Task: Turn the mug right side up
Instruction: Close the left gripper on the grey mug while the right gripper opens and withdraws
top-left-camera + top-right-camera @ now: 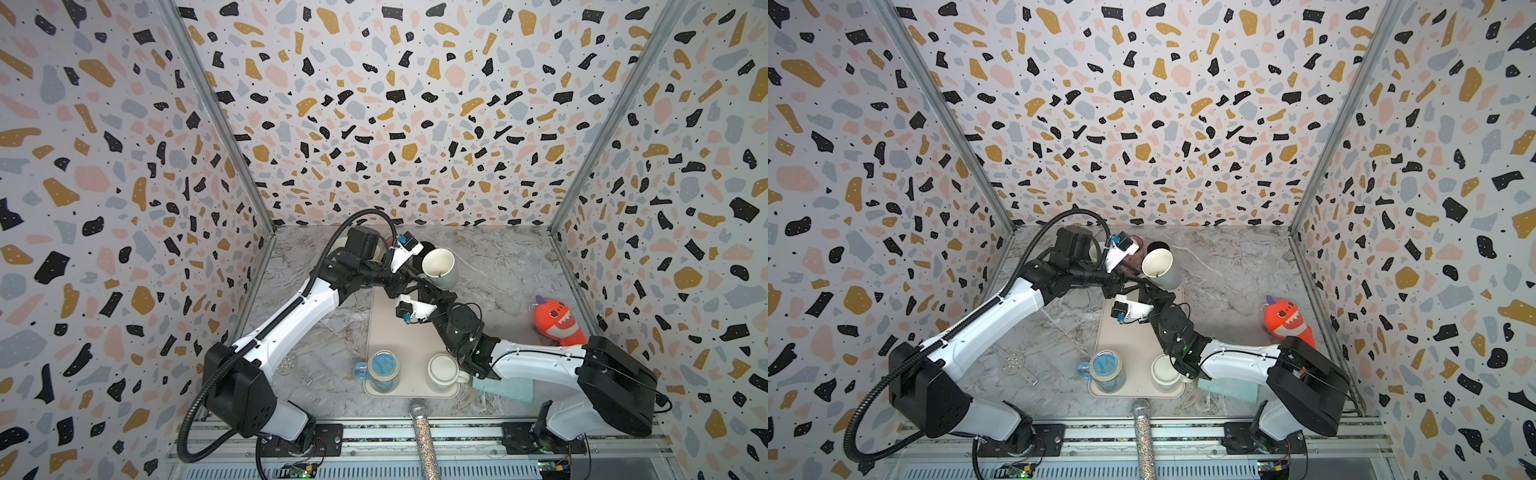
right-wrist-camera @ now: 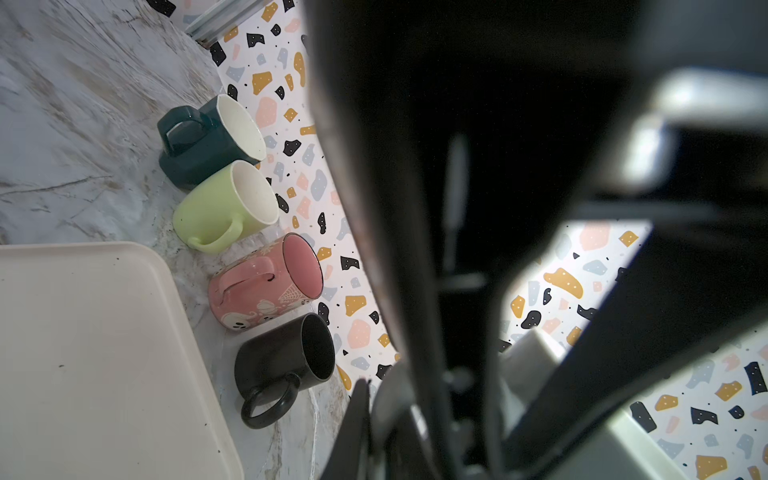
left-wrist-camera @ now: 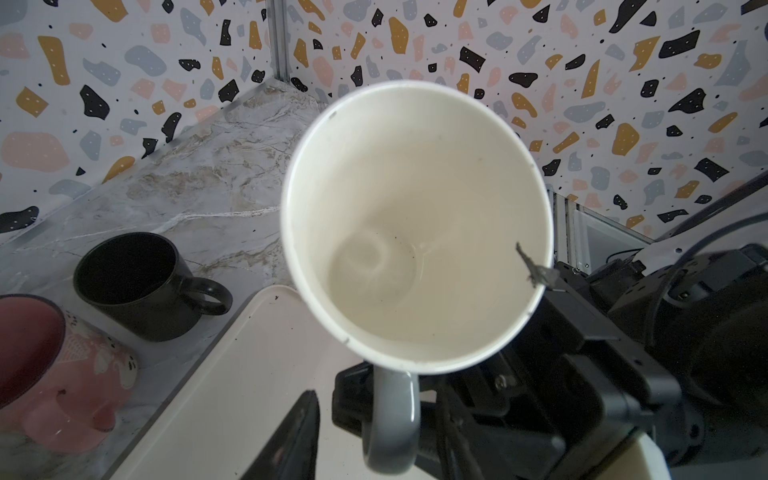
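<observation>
Right gripper pinched shut on white mug handle, mug airborne, pretty much mouth-up; left gripper straddling handle, grip unclear; just needs setting down

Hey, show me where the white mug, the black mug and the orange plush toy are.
white ceramic mug (image 3: 415,174): left wrist view, on its inner wall.
black ceramic mug (image 3: 149,320): left wrist view, on its outer side wall.
orange plush toy (image 1: 556,319): a top view, on its face.

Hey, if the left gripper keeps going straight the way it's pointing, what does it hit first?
Probably the white mug's handle, which sits directly ahead of the left gripper in the left wrist view; depth there is hard to judge.
</observation>
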`<act>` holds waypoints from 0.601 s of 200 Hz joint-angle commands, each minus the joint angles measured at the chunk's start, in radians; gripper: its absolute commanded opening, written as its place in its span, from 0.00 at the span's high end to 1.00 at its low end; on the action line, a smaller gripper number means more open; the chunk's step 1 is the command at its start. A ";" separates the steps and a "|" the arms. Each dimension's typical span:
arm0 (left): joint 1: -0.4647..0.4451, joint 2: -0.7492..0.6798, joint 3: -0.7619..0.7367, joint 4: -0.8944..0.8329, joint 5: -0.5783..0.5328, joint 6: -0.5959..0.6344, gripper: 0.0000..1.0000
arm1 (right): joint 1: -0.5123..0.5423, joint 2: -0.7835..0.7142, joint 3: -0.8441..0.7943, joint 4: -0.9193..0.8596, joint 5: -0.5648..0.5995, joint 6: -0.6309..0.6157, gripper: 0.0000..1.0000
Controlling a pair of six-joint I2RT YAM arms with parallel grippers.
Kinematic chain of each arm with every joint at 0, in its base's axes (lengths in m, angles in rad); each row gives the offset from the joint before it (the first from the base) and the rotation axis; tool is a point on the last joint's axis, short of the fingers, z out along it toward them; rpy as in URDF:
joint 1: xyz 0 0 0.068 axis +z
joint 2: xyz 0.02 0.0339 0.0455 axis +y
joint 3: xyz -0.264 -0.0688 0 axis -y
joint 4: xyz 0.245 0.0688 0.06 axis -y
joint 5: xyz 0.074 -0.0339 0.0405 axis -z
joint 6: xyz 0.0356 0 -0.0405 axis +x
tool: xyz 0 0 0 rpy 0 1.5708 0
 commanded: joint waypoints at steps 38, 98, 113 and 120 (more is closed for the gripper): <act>-0.017 0.019 0.040 -0.020 0.039 0.014 0.62 | 0.002 -0.013 0.027 0.108 0.013 -0.018 1.00; -0.020 0.053 0.064 -0.064 0.037 0.023 0.89 | 0.001 -0.017 0.021 0.121 0.018 -0.020 1.00; -0.021 0.057 0.066 -0.062 0.033 0.017 1.00 | 0.002 -0.022 0.020 0.122 0.019 -0.018 1.00; -0.021 0.060 0.067 -0.057 0.032 0.012 1.00 | 0.003 -0.023 0.018 0.121 0.021 -0.018 1.00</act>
